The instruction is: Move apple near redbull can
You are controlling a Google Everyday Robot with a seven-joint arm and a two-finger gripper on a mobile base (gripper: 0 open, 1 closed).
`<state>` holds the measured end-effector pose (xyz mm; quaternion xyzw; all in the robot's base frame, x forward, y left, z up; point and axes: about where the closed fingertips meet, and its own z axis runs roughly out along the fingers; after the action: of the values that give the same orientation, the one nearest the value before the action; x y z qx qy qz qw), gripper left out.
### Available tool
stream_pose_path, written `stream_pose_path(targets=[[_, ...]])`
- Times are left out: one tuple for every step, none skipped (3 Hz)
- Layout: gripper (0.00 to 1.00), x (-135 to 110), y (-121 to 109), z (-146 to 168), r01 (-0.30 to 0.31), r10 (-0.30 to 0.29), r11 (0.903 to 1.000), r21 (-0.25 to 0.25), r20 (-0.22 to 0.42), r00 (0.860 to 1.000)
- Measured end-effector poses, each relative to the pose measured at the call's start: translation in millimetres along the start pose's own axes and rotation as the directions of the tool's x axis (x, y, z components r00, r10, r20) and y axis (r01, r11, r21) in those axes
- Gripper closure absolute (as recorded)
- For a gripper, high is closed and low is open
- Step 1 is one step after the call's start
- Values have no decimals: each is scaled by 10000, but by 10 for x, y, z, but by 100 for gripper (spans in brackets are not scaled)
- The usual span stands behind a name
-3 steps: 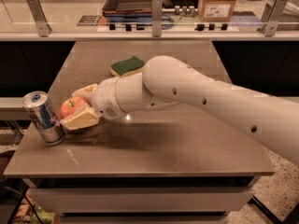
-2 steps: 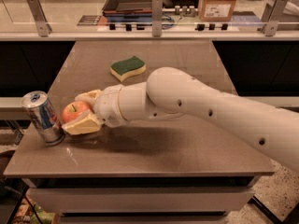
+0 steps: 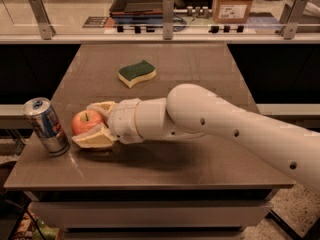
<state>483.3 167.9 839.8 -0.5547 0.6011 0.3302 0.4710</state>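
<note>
The red-orange apple (image 3: 84, 122) sits between the two cream fingers of my gripper (image 3: 94, 124), low over the front left of the brown table (image 3: 200, 74). The gripper is shut on the apple, with one finger behind it and one finger (image 3: 94, 139) in front of it. The silver-and-blue redbull can (image 3: 46, 126) stands upright just left of the apple, near the table's left edge, with a small gap between them. My white arm reaches in from the right across the table's front half.
A green-and-yellow sponge (image 3: 137, 73) lies at the table's middle back. A counter with a glass rail (image 3: 165, 14), a dark tray and a cardboard box (image 3: 232, 3) runs behind the table. The table's front edge is some way in front of the gripper.
The gripper with the apple has moved down and a little right, away from the can. More of the apple now shows between the fingers. The can and the sponge have not moved.
</note>
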Motion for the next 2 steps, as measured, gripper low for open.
stream_pose_path(targets=[[82,0,0,0,0,0,10000,0,0,10000],[59,-11,14,11,24,-24,10000,-29,-1,10000]])
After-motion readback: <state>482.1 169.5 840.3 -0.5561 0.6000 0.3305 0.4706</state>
